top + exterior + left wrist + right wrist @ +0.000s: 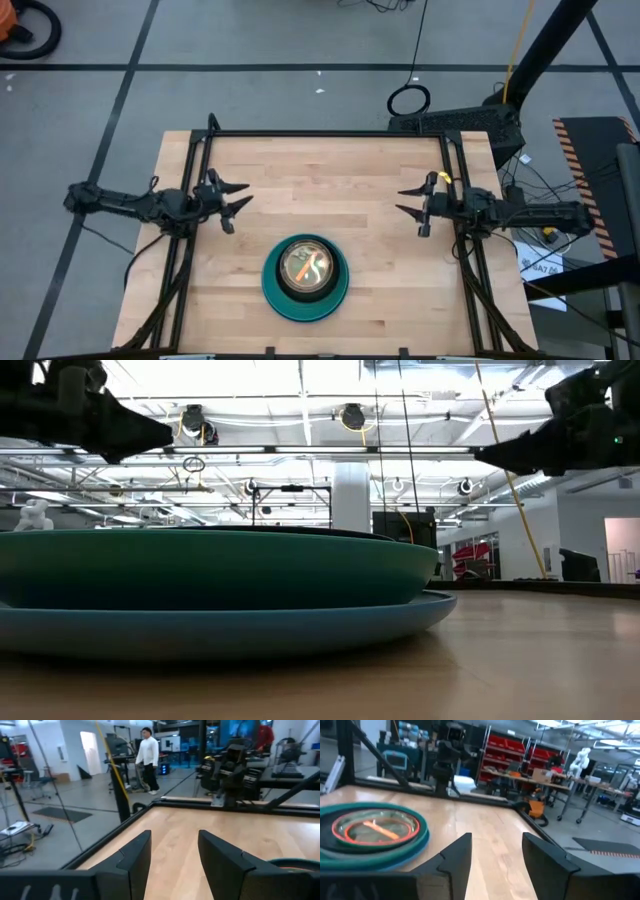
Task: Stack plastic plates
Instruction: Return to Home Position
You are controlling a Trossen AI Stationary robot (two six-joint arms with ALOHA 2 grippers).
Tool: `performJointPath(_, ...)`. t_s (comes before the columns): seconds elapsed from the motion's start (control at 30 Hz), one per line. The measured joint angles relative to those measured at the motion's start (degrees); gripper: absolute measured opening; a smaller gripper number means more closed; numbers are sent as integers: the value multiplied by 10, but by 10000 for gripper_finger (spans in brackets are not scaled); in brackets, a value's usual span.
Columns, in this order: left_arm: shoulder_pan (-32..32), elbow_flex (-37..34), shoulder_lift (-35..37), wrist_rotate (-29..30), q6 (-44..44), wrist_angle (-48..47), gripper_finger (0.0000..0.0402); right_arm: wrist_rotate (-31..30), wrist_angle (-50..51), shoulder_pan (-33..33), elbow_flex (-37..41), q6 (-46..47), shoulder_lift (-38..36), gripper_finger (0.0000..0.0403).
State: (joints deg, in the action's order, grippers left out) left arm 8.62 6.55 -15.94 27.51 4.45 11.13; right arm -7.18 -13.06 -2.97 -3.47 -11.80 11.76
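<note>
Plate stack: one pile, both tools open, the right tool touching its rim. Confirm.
Wrong on one point: the right tool is not touching the plate stack; the high view shows it open at the right side of the table, apart from the pile. One pile, left tool open too: correct.

We show a rectangular table (330, 180) of pale wood, laid in narrow strips that run from side to side in the high view. A black frame (330, 133) borders the far edge, and its rails cross the top along the left and right sides. Directly on the wood rests the large blue plate (220, 628), the bottom of a stack of plastic plates (305, 278). We place it near the front edge, roughly midway between the two side rails and well apart from each. In the low view its underside lies flat on the surface, and a teal plate (200, 568) sits nested on it.
</note>
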Motion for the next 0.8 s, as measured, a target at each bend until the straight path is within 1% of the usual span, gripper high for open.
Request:
performJointPath(0.1,-69,0,-1,-52,-7,-8,170,0,53,-8,1,-3,-46,166)
performJointPath(0.2,-129,0,-1,-131,-20,-24,170,12,89,-12,1,-9,-86,167)
performJointPath(0.27,-156,0,-1,-200,-20,-29,170,36,107,-15,1,-9,-108,166)
performJointPath(0.3,-166,-4,-1,-225,-17,-25,170,46,116,-16,1,-9,-118,166)
performJointPath(0.4,-188,-36,0,-275,-10,13,170,51,121,-19,0,-9,-116,166)
performJointPath(0.43,-193,-55,1,-286,-15,44,170,57,117,-20,3,-9,-115,166)
performJointPath(0.53,-205,-60,2,-298,-43,36,170,59,106,-26,16,-2,-117,166)
performJointPath(0.63,-209,-60,3,-332,-48,43,170,59,101,-31,23,10,-114,166)
performJointPath(0.67,-209,-60,3,-336,-48,45,170,59,105,-33,23,16,-111,166)
performJointPath(0.73,-209,-60,2,-325,-51,42,170,59,112,-34,23,30,-109,166)
performJointPath(0.8,-209,-60,2,-296,-66,28,170,58,113,-34,23,35,-108,166)
